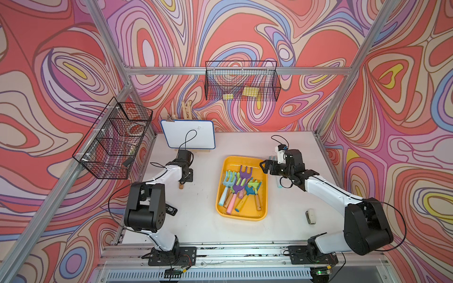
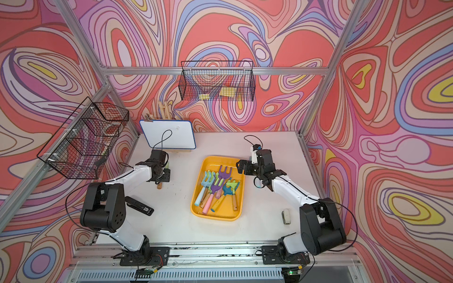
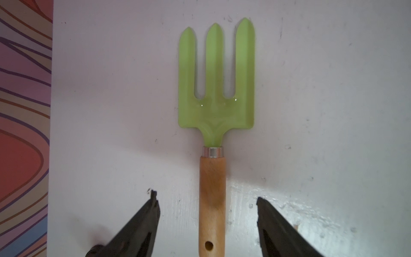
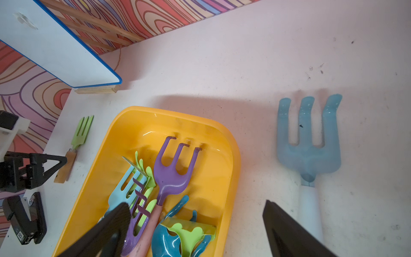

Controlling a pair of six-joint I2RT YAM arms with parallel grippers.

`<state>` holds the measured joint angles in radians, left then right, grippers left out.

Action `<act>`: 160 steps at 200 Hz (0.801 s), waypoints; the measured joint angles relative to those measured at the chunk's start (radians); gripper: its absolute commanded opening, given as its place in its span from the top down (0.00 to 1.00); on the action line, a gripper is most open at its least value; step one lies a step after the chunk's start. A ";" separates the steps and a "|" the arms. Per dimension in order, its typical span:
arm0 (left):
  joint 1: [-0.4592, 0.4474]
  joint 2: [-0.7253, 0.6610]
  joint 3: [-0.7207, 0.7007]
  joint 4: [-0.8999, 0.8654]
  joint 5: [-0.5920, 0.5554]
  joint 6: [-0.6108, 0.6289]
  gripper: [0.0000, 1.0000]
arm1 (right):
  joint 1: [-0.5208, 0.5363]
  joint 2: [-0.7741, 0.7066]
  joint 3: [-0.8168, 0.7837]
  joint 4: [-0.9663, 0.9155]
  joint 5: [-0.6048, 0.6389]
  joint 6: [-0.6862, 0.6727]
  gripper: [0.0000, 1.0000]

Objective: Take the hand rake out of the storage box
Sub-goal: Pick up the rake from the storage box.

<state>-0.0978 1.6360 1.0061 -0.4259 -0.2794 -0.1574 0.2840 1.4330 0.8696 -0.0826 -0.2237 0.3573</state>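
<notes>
**Item:** green rake [image 3: 215, 89], wood handle w/ hole at the end.
**Loc:** flat on table [image 1: 196, 220], outside box [image 1: 241, 216], well to its left. Tines point toward the back wall. In both top views my arm covers most of it.

**L gripper** [image 3: 206, 197]: mine, spread wide and holding nothing. One finger sits on either side of the handle, neither touching it.

**Box:** yellow, mid-table, glossy inside. It holds a pile of overlapping rakes.
- Purple rake [image 4: 175, 169] lies on top, w/ bent tines toward the far end.
- Lt-blue, green and teal heads lie under and beside it.
- Pink and wood handles run toward the near end.

**R gripper** [image 4: 196, 203]: mine, spread wide, empty. It's above the box's far right corner, w/ one finger over the pile and the other over bare table.

**Blue rake** [image 4: 309, 142]: flat on table just right of box. My R finger hides part of its pale handle.

**Misc:**
- Whiteboard [image 1: 188, 133] stands at back left on a wood stand.
- Black stapler [image 2: 139, 205] lies near my L arm.
- Small white item [image 1: 310, 216] lies near my R arm; can't tell what it is.
- One wire basket [image 1: 112, 139] hangs on the left frame.
- Another basket [image 1: 241, 82] hangs on the back rail.
</notes>
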 measured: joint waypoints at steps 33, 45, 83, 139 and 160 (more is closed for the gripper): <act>-0.059 -0.083 -0.018 0.019 0.016 0.000 0.29 | 0.000 -0.009 -0.003 0.000 0.003 -0.007 0.02; -0.084 -0.119 -0.032 0.036 0.022 0.000 0.32 | 0.000 -0.012 -0.006 0.000 0.006 -0.008 0.02; -0.155 -0.271 -0.087 0.073 0.061 -0.005 0.37 | 0.000 -0.017 -0.006 0.000 0.013 -0.013 0.04; -0.336 -0.280 -0.042 0.057 0.109 -0.035 0.42 | 0.000 -0.017 -0.006 0.001 0.024 -0.016 0.05; -0.412 -0.247 -0.002 0.018 0.105 -0.040 0.43 | 0.000 -0.017 -0.006 0.001 0.026 -0.016 0.06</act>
<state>-0.5095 1.3891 1.0042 -0.4080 -0.1749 -0.1970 0.2840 1.4158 0.8635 -0.0818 -0.1978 0.3412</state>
